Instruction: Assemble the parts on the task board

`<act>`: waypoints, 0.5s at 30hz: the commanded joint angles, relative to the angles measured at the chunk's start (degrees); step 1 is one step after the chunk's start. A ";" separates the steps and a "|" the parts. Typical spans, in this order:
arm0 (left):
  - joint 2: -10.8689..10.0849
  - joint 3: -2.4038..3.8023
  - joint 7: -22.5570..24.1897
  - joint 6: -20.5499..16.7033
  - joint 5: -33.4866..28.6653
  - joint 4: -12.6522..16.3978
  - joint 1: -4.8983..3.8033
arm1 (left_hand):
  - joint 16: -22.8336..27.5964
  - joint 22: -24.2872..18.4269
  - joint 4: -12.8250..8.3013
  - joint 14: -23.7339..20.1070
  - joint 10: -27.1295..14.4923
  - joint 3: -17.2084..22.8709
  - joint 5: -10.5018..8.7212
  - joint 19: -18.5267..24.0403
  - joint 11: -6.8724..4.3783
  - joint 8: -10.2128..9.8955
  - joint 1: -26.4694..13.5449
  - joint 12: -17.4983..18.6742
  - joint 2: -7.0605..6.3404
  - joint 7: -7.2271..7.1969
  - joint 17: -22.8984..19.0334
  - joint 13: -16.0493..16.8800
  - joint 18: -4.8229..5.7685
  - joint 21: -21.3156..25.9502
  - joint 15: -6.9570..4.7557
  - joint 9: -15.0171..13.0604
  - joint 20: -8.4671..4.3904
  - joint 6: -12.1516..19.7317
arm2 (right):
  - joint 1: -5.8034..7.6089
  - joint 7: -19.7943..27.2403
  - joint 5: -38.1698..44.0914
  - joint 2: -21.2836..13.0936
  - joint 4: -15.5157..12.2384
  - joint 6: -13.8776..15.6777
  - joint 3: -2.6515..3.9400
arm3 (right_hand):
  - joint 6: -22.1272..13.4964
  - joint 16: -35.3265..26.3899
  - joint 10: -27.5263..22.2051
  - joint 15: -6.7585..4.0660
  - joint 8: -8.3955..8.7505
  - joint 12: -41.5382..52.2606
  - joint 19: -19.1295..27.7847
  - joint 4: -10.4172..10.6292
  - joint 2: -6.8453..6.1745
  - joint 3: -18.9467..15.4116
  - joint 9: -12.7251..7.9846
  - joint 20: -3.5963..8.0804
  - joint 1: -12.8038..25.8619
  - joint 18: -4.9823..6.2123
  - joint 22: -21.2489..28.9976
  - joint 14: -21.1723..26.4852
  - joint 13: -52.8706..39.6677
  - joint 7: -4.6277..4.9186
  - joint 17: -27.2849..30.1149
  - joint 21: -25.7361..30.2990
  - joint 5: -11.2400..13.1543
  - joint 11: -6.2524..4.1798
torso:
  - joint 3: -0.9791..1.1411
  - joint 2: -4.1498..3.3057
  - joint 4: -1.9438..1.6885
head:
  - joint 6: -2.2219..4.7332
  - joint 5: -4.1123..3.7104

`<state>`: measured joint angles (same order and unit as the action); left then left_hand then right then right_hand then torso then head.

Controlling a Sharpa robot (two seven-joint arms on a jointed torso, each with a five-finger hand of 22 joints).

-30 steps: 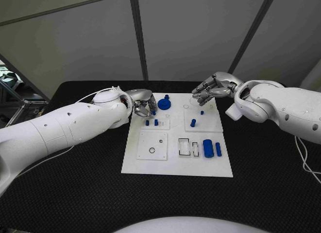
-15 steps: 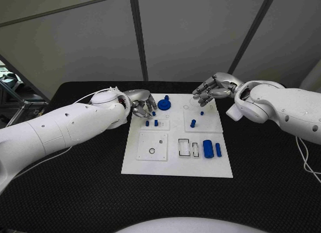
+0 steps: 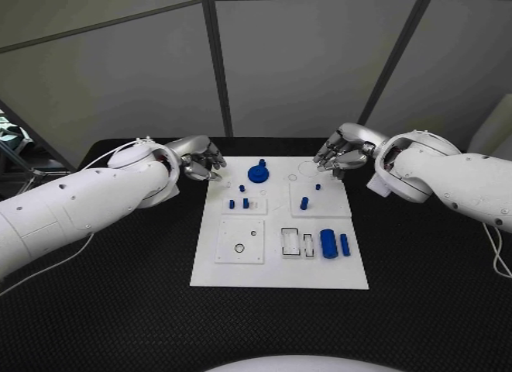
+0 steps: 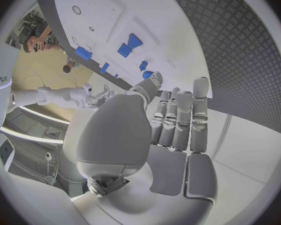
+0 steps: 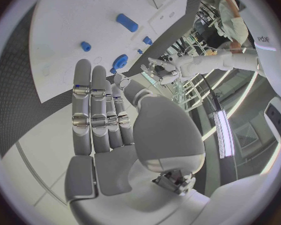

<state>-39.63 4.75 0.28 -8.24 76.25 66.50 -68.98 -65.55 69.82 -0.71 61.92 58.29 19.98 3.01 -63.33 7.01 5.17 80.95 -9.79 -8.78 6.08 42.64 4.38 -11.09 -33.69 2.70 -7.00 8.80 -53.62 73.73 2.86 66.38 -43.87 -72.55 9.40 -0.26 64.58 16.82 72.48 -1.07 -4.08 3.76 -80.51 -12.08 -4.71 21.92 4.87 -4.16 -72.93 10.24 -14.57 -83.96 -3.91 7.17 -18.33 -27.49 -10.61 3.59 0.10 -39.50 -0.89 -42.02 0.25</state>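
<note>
Board (image 3: 280,267) with blue parts (image 3: 328,242), black table.
Left hand (image 3: 197,160) and right hand (image 3: 343,151) flank its far corners, fingers extended, holding nothing.

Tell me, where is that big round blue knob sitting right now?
In the head view the blue knob stands at the far edge of the white task board, left of its middle, nearer the left hand than the right hand.

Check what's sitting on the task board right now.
On the task board: blue parts, including a round knobbed piece at the far edge and two cylinders near rectangular slots. Neither hand covers any of it.
</note>
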 commanded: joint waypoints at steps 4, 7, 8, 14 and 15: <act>-3.18 0.42 3.41 -1.81 -17.48 2.62 -0.08 | 5.73 -1.80 0.07 -2.65 6.88 1.33 -0.24 0.82 -2.10 2.08 1.43 -3.48 1.52 2.01 -6.50 1.68 0.37 2.74 -1.65 -0.94 -1.39 -4.62 | -0.47 -3.97 22.28 -0.93 -1.88 3.86 0.03 | 0.96 10.13 0.09 -0.77 0.37 -0.08 -0.38 -0.19 -0.79 2.38 -0.22 0.43 2.18 -2.76 -22.03 -1.92 0.02 -0.30 -9.43 -21.01 0.54 -0.17 | -0.08 0.18 -0.10 | 0.64 -1.73; -4.74 0.46 5.31 -2.61 -24.35 4.49 0.03 | 9.18 -3.40 0.20 -2.72 6.61 1.68 -0.07 1.14 -2.11 1.79 1.13 -2.97 1.31 1.79 -8.60 2.00 0.61 4.86 -1.76 -1.08 -1.84 -4.85 | -1.06 -5.07 26.04 -1.31 -2.71 3.62 0.03 | 0.83 13.45 -0.99 -0.22 0.40 -0.22 -0.15 -0.15 -1.52 2.89 -0.31 0.48 3.02 -3.50 -30.84 -1.41 0.09 -0.18 -12.80 -28.93 0.75 -0.25 | -0.11 0.17 -0.10 | 0.82 -1.97; -5.37 0.46 6.25 -2.99 -27.46 5.34 0.13 | 10.51 -4.00 0.33 -3.11 5.89 1.85 -0.17 1.43 -1.87 1.59 0.99 -2.40 1.31 1.78 -9.32 1.84 0.70 5.68 -1.58 -1.05 -1.73 -4.70 | -1.29 -5.47 27.20 -1.42 -3.00 3.52 0.03 | 0.62 14.42 -1.36 -0.21 0.48 -0.08 -0.04 -0.17 -1.94 2.91 -0.37 0.39 3.27 -3.69 -33.09 -1.18 0.07 -0.17 -13.77 -30.98 0.88 -0.10 | -0.08 0.16 -0.10 | 0.93 -2.11; -8.71 0.47 12.13 -3.27 -45.46 10.66 1.14 | 14.98 -6.94 1.23 -2.76 5.73 1.64 -0.26 1.59 -1.51 1.14 -0.13 -1.53 1.17 1.88 -11.85 1.61 0.64 9.07 -1.23 -1.08 -1.37 -4.79 | -2.72 -6.83 30.56 -1.62 -4.03 3.89 0.04 | -0.05 21.25 -3.54 0.15 0.44 -0.23 0.33 -0.05 -2.60 3.03 -0.51 -0.33 3.77 -4.41 -40.69 -0.82 0.15 0.07 -20.29 -37.74 0.97 0.43 | -0.08 0.06 -0.13 | 1.28 -2.76; -9.11 0.47 12.91 -3.13 -47.85 11.39 1.28 | 15.42 -7.36 1.41 -2.59 5.79 1.53 -0.25 1.44 -1.50 1.09 -0.32 -1.46 1.19 1.90 -12.09 1.61 0.61 9.50 -1.19 -1.10 -1.36 -4.84 | -2.89 -6.88 30.76 -1.57 -4.06 4.01 0.04 | -0.18 22.31 -4.00 0.28 0.44 -0.23 0.33 -0.04 -2.63 3.02 -0.54 -0.44 3.76 -4.49 -41.64 -0.87 0.19 0.18 -21.25 -38.58 0.95 0.54 | -0.08 0.05 -0.13 | 1.29 -2.79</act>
<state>-48.50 5.16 7.19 -10.39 44.03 76.93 -67.73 -50.47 62.74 0.35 58.88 64.21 21.48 3.02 -61.80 5.48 6.64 81.09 -11.43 -7.53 7.87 30.73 6.05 -11.11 -24.52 1.44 -8.02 7.27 -58.26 70.85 -2.03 91.91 -45.50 -76.39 11.99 -0.26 64.80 38.35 68.82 -1.29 -3.77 3.76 -80.26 -12.11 -7.14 24.72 4.41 -4.18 -69.57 6.64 -55.48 -84.06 -3.80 7.33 -38.88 -65.44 -9.98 4.09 0.05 -39.37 -0.99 -40.78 -2.39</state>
